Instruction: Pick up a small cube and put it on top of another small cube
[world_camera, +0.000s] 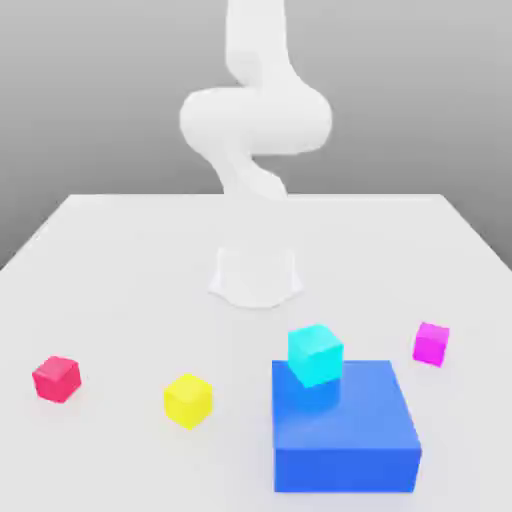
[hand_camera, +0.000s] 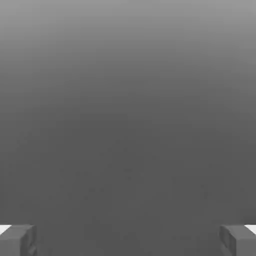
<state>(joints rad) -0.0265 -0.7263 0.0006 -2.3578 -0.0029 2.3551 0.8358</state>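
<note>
The small yellow cube (world_camera: 188, 400) sits on the white table toward the front, left of the middle in the exterior view. The small pinkish-red cube (world_camera: 56, 379) rests further to the exterior view's left, well apart from the yellow one. In the hand view my gripper (hand_camera: 128, 241) is open, its two grey fingertips (hand_camera: 17, 240) standing far apart with nothing between them, facing a plain grey background. The white arm (world_camera: 255, 120) rises from its base and bends up past the top of the exterior view.
A big blue block (world_camera: 345, 425) stands at the front right with a cyan cube (world_camera: 315, 354) on its far left corner. A magenta cube (world_camera: 431, 343) lies to the right of it. The arm's base (world_camera: 256, 275) sits mid-table.
</note>
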